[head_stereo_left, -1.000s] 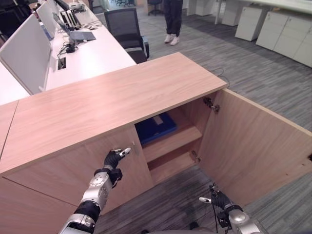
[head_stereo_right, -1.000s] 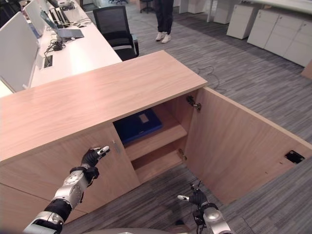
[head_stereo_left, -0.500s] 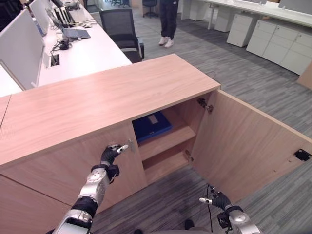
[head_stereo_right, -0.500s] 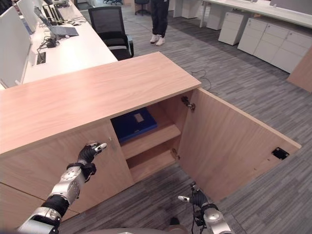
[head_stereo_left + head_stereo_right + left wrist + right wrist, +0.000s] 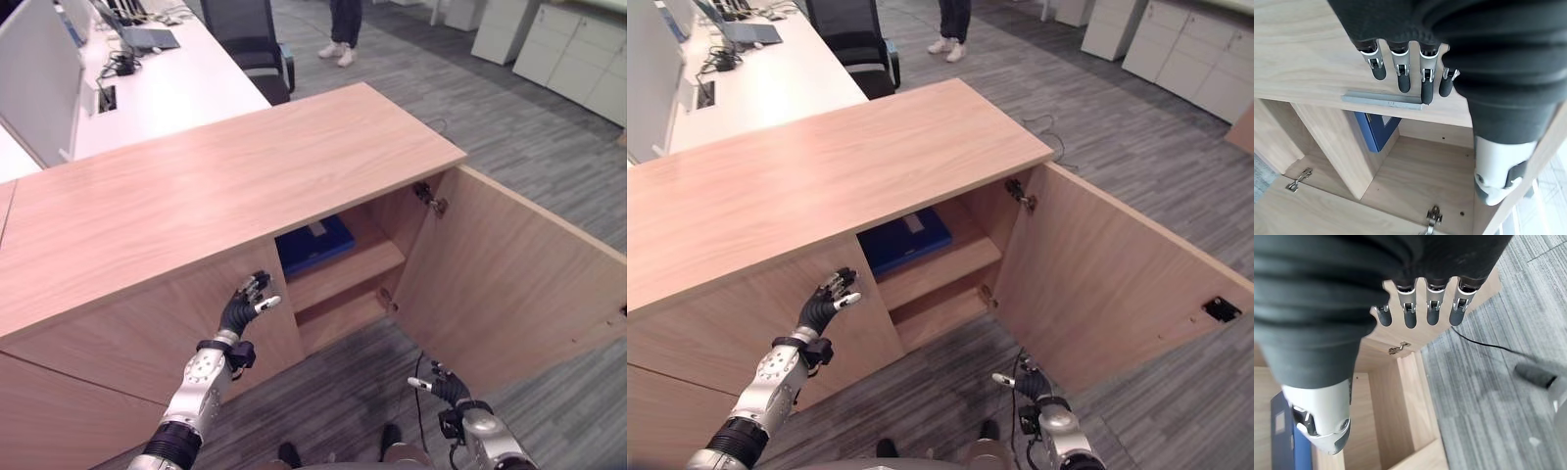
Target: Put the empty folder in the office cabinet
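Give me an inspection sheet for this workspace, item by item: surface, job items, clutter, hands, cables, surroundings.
Surface: cabinet top, bare wood.
Job's things: blue folder lying flat on the upper shelf of the office cabinet; right door wide open, left door closed.
Clutter: nothing seen on the cabinet.
Hands: left hand open, fingers straight, by the left door's metal handle; right hand open, low over the floor, holding nothing.
Cables: grey cable on the carpet behind the cabinet.
Surroundings: white desk with laptop, black chair, a person's shoes, white drawer units.
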